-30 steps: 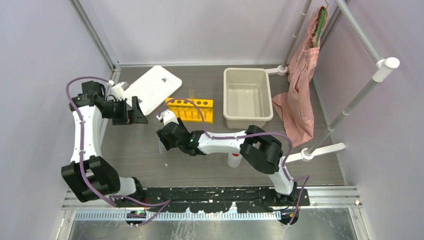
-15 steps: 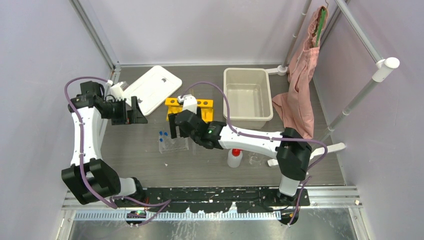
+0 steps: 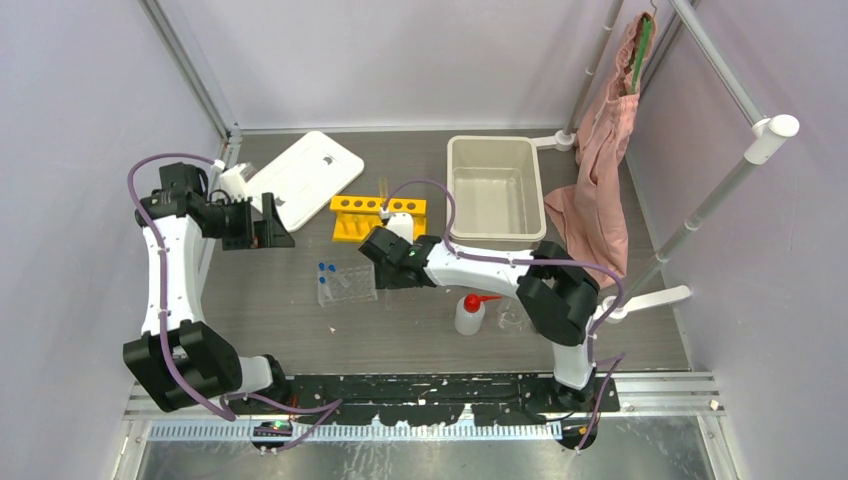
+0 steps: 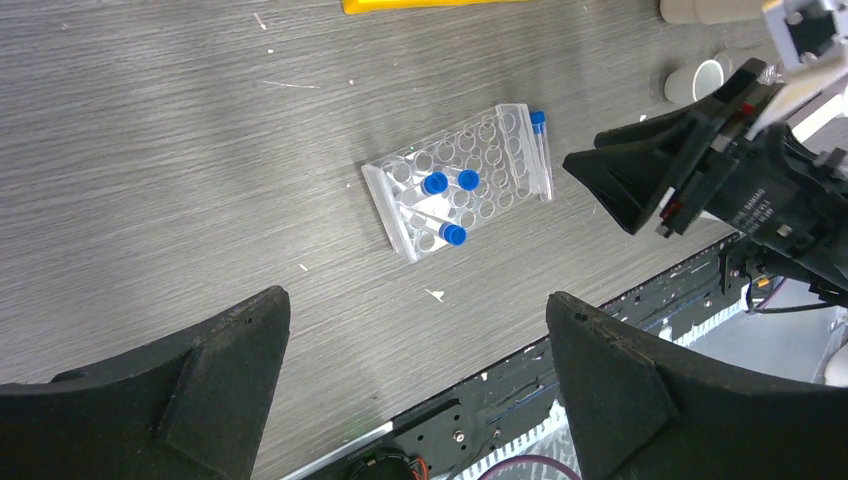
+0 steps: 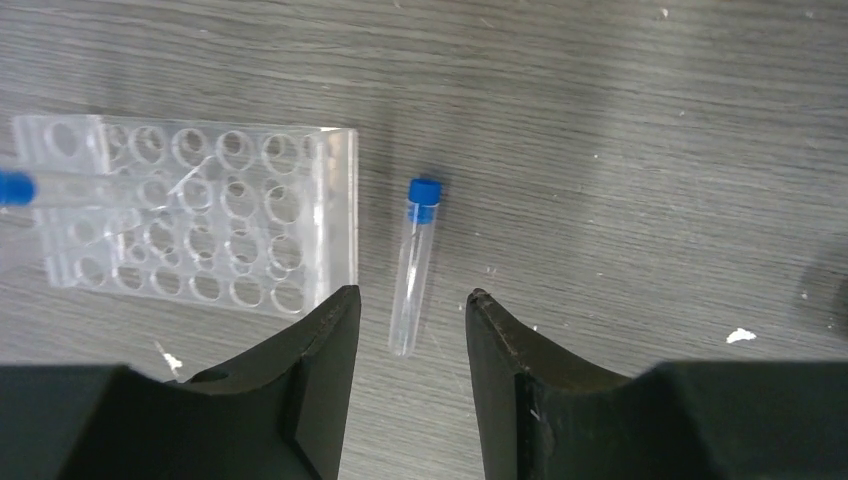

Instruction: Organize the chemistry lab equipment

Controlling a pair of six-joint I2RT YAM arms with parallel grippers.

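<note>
A clear tray [image 3: 347, 284] with many holes lies mid-table and holds a few blue-capped vials [image 4: 452, 181]. One more blue-capped vial [image 5: 413, 262] lies flat on the table just right of the tray [image 5: 190, 215]. My right gripper [image 5: 412, 296] is open and empty, its tips either side of that vial's bottom end, and it shows right of the tray from above [image 3: 383, 270]. My left gripper [image 4: 415, 298] is open and empty, held high at the far left [image 3: 265, 225]. The yellow rack [image 3: 378, 217] stands behind the tray. A white squeeze bottle [image 3: 468, 312] with a red spout and a glass beaker [image 3: 513, 318] stand at the near right.
A beige bin [image 3: 455, 195] sits at the back right and a white lid [image 3: 305, 175] at the back left. A pink cloth [image 3: 600, 190] hangs on the white pole stand [image 3: 650, 300] at the right. The table's near edge [image 4: 520, 350] is a black rail.
My right gripper has drawn back from over the tray, swung towards the yellow rack, then settled just right of the tray. The left arm has not moved.
</note>
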